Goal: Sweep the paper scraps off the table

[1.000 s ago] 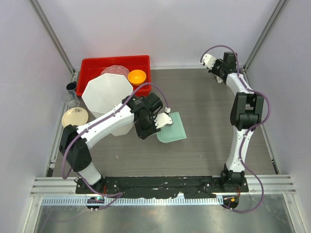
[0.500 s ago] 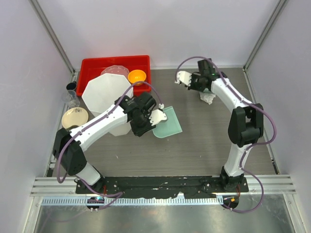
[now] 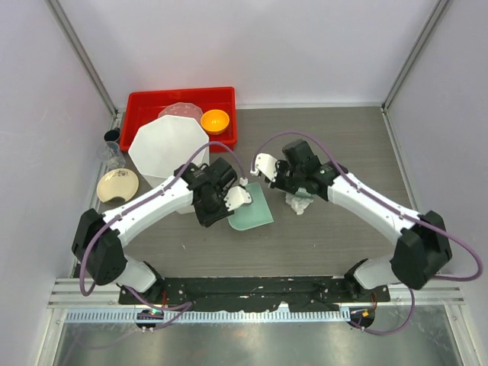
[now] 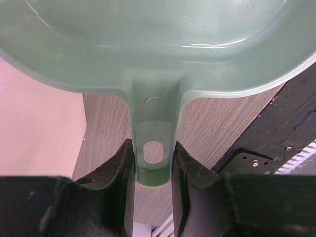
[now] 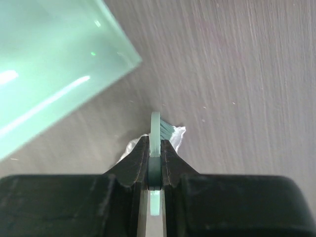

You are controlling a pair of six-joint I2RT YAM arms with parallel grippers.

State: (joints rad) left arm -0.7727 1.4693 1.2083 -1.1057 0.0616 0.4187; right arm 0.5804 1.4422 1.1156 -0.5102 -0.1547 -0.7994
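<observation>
**Scraps lined up for the dustpan**

The left pincer (image 4: 153,157) pinches the handle of the mint-green dustpan (image 3: 254,211), held low over the desk (image 3: 343,137). Just beside the dustpan's open edge, the right pincer (image 5: 155,148) is clamped on a small green brush (image 5: 156,127), set against a heap of paper scraps (image 3: 298,204). The next move looks like a drag of the bristles toward the dustpan, with the dustpan held steady.

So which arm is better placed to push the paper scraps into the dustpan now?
Right: the right gripper is shut on the brush, whose bristles reach the paper scraps beside the open edge of the dustpan. The left gripper only holds the dustpan handle.
</observation>
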